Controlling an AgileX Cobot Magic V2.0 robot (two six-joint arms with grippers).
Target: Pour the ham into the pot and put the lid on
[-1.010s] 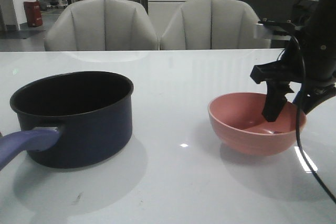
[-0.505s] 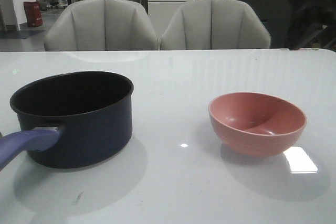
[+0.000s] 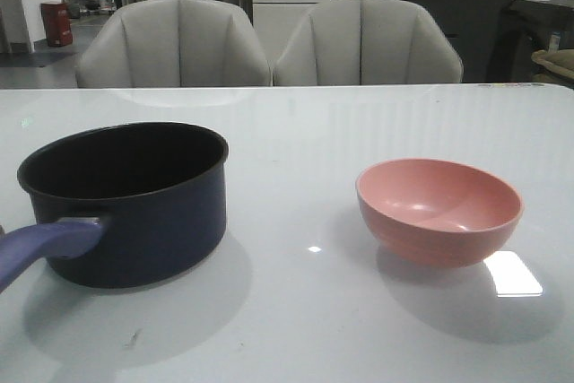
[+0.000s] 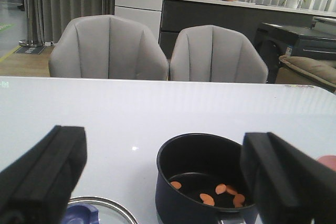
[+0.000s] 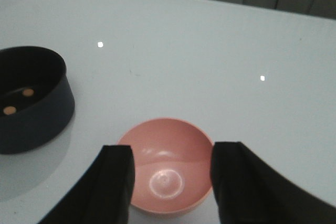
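I see the ham (image 4: 220, 192) lying on the black floor of the pot (image 3: 134, 199), and the bowl (image 3: 439, 210) sits empty to the pot's right on the bench (image 3: 296, 132). So the pour looks done and the lid (image 4: 100, 211) is what I judge comes next. In the left wrist view the lid's steel rim and blue knob show just beside the pot, low between the fingers of my left pincer (image 4: 168, 182), whose jaws stand wide with nothing in them. The lid is out of the front view. My right pincer (image 5: 170, 182) hangs over the bowl, also spread wide and empty, well apart from the lid. The left arm is plainly nearer, with the knob below and slightly toward its left finger, so I would take the lid with that one.
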